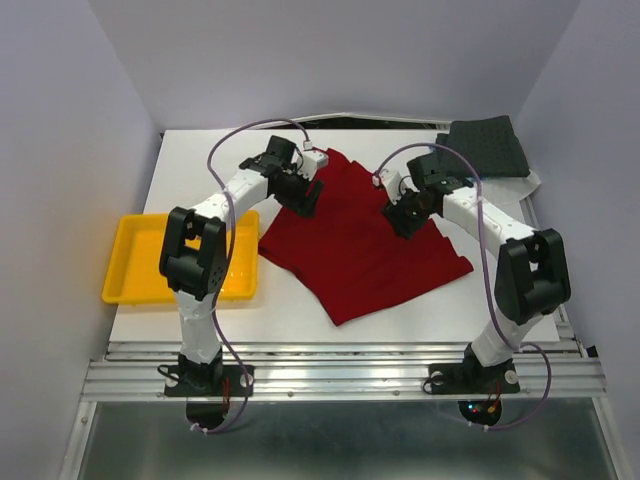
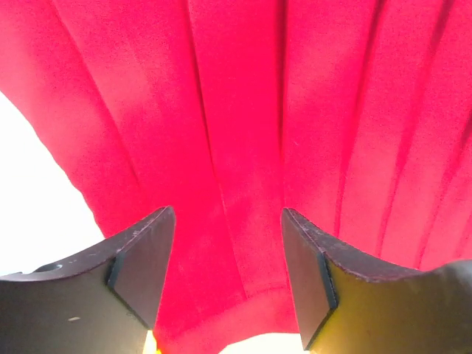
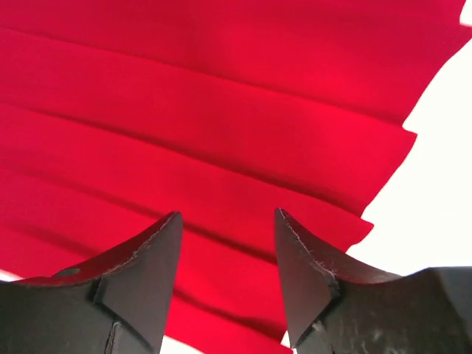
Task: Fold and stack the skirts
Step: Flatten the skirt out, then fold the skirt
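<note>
- Top external view, nearest first: the red skirt (image 1: 365, 250) lies spread flat on the white table (image 1: 200, 160). Its broad edge points toward the far right and it narrows toward the near left.
- Off the red skirt's near left corner, just beside it, sits the yellow tray (image 1: 120, 262).
- A little farther in, the left gripper (image 1: 303, 196) is down over the skirt's left edge and the right gripper (image 1: 405, 218) over its right edge, roughly opposite each other. Each arm has its own side, and neither looks nearer.
- Left wrist view: the left gripper (image 2: 228, 212) has its jaws well parted with nothing between them. The skirt's edge lies right at the fingertips, and the pleats run straight ahead.
- Right wrist view: the right gripper (image 3: 228, 214) is also parted and empty. Here the pleats run crosswise to the fingers, and the stepped edge falls away to the right.
- My read is that both must pinch these side edges before any fold goes across.
- Farthest back, the dark grey skirt (image 1: 485, 145) rests beyond the red skirt's far right corner, apart from it.
</note>
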Controlling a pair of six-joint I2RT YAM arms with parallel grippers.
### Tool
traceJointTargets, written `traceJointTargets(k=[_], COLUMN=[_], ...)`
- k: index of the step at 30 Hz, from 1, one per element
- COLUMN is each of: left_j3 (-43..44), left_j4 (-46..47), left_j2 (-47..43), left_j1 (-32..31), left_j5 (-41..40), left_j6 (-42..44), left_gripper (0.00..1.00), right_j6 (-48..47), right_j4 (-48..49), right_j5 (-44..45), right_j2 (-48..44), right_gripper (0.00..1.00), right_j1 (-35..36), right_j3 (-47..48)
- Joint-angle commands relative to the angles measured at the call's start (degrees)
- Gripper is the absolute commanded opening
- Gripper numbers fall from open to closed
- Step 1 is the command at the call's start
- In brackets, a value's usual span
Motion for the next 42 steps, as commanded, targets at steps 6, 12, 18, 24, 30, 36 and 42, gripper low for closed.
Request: traceJointTargets(k=[6, 12, 18, 24, 30, 36, 42], left_j3=[-11.67, -15.66, -7.86, 1.12, -2.02, -4.4, 3.75], left_j4=[0.31, 1.1, 0.05, -3.2, -4.35, -5.49, -8.39], left_j2=[-11.85, -8.54, 3.22, 10.55, 8.1, 0.8, -4.56], left_j1=[0.16, 0.07, 0.07, -0.9, -3.53, -3.36, -1.52], left_j5=[-0.05, 0.57, -1.63, 1.17, 6.71, 12.25, 9.98], left_j6=[-1.05, -0.52, 1.15, 2.47, 6.25, 9.67, 13.01], left_gripper=[0.72, 0.7, 0.68, 0.63, 0.62, 0.7, 0.77], right_j6=[-7.65, -6.43, -0.64, 5.96, 7.99, 6.85, -0.52], right_j4=[0.34, -10.12, -16.1, -15.31, -13.47, -12.5, -8.28], right_j5=[10.59, 6.11, -4.52, -15.75, -21.75, -15.09, -9.19], right_j2=[6.3, 6.3, 6.03, 9.2, 6.4, -5.29, -5.41], right_gripper=[0.55, 0.53, 0.53, 0.53, 0.55, 0.63, 0.65], right_j1=[0.81, 5.98, 17.32, 23.48, 24.63, 22.36, 6.2], right_j3=[-8.26, -13.0, -14.08, -9.86, -8.71, -3.45, 7.7])
